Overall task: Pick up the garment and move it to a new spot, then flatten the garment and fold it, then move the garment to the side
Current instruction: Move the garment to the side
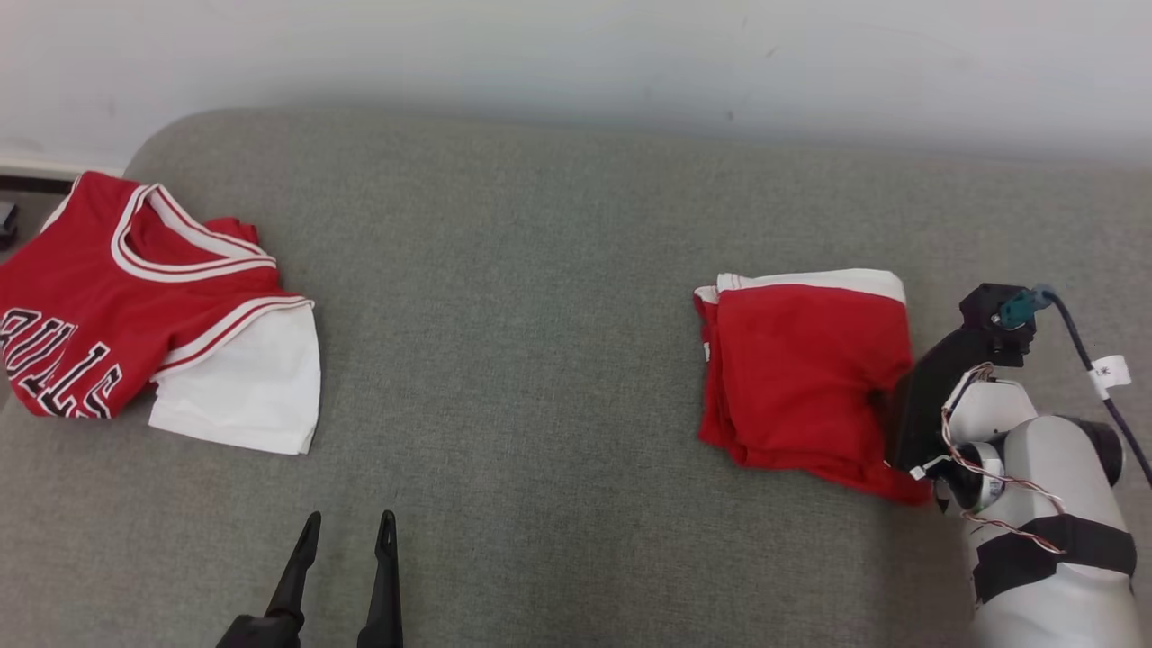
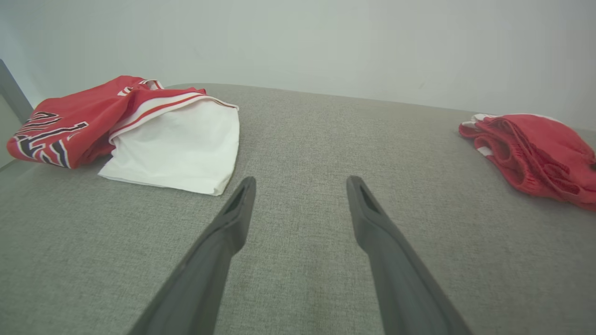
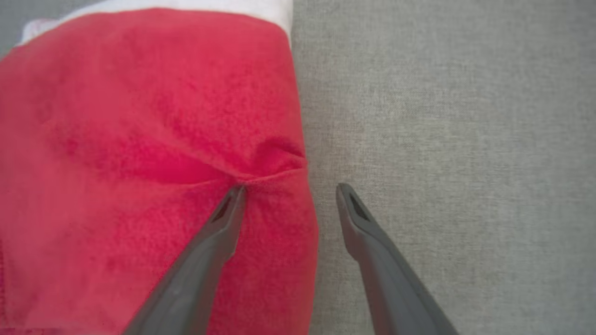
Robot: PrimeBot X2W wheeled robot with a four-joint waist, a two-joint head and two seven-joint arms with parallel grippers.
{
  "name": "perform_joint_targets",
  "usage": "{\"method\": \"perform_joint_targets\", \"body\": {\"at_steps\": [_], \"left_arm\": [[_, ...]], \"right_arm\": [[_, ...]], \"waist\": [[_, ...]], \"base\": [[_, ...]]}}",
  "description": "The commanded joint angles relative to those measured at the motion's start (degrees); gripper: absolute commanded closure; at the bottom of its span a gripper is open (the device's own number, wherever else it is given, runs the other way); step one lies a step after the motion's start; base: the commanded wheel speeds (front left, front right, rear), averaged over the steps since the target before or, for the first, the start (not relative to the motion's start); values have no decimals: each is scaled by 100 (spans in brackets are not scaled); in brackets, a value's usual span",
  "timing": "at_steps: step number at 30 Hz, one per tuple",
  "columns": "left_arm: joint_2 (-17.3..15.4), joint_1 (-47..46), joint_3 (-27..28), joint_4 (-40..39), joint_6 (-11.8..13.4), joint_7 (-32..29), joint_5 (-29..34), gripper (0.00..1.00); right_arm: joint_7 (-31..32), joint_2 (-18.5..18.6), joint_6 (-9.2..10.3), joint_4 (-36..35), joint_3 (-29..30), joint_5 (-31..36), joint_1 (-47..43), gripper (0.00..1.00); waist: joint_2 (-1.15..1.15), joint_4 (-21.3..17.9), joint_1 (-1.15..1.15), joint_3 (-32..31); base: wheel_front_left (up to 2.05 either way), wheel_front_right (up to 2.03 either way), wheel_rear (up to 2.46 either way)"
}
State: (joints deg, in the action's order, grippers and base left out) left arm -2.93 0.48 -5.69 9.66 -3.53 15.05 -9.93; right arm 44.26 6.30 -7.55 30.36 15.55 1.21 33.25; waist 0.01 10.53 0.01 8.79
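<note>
right gripper (image 3: 291, 187): open, astride garment (image 3: 139, 116) edge | left gripper (image 2: 300, 179): open

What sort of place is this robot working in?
Likely a home-style room: a grey fabric cushion like a sofa's against a plain pale wall, with a folded red garment and a red basketball jersey on it.
</note>
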Motion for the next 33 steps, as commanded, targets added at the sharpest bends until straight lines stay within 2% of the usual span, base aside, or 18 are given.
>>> {"method": "perform_joint_targets", "body": {"at_steps": [1, 2, 3, 4, 5, 6, 11, 14, 17, 18, 19, 20, 25, 26, 29, 33], "left_arm": [[5, -88, -4, -28, 15, 19, -17, 0], [6, -117, -1, -36, 19, 19, -17, 0], [7, -137, -4, -36, 18, 19, -16, 0], [7, -157, -11, -42, 23, 19, -15, 0], [6, -178, -12, -51, 20, 19, -8, 0], [6, -207, -18, -62, 16, 19, 7, 0], [7, -300, 51, -158, -10, 19, 101, 0], [6, -382, 76, -235, -47, 19, 182, 0], [-2, -458, 131, -319, -93, 19, 293, 0], [-2, -458, 131, -319, -93, 19, 293, 0], [-9, -504, 119, -355, -113, 19, 326, 0], [-57, -600, 147, -489, -165, 18, 439, 0], [-194, -831, 62, -763, -243, 19, 594, 0], [-261, -912, 20, -905, -280, 19, 625, 0], [-393, -1024, -108, -1085, -309, 19, 713, 0], [-536, -1150, -288, -1262, -342, 19, 756, 0]], "right_arm": [[-48, -79, 13, 151, 39, 77, 96, 0], [-87, -105, 13, 265, 57, 114, 150, 0], [-100, -129, 13, 395, 80, 157, 183, 6], [-126, -161, 13, 508, 59, 153, 199, 53], [-165, -196, 13, 592, 23, 154, 235, 95], [-216, -214, 13, 669, -10, 148, 277, 100], [-455, -133, 17, 890, -337, 112, 489, 100], [-534, 131, 20, 923, -617, 75, 592, 100], [-619, 392, 20, 880, -1136, -35, 655, 100], [-619, 392, 20, 880, -1136, -35, 655, 100], [-648, 562, 19, 847, -1295, -50, 672, 100], [-779, 974, 15, 772, -1744, -178, 762, 100], [-1203, 1673, 14, 692, -2137, -220, 893, 100], [-1526, 1947, 15, 665, -2193, -194, 990, 100], [-2010, 2243, 14, 788, -2233, -131, 1100, 100], [-2550, 2542, 15, 1066, -1990, -8, 1261, 100]], "waist": [[-1, 138, -1, 215], [-1, 128, -1, 258], [-1, 110, -1, 287], [-1, 77, -1, 320], [-1, 34, -1, 349], [-1, -14, -1, 375], [-1, -471, -1, 482], [-1, -825, -1, 557], [-1, -1228, -1, 670], [-1, -1228, -1, 670], [-1, -1350, -1, 714], [-1, -1741, -1, 887], [-1, -2191, -1, 1242], [-1, -2327, -1, 1420], [-1, -2455, -1, 1670], [-1, -2517, -1, 1952]], "base": [[0, 0, 0], [0, 0, 0], [0, 0, 0], [0, 0, 0], [0, 0, 0], [0, 0, 0], [0, 0, 0], [0, 0, 0], [0, 0, 0], [0, 0, 0], [0, 0, 0], [0, 0, 0], [0, 0, 0], [0, 0, 0], [0, 0, 0], [0, 0, 0]]}}
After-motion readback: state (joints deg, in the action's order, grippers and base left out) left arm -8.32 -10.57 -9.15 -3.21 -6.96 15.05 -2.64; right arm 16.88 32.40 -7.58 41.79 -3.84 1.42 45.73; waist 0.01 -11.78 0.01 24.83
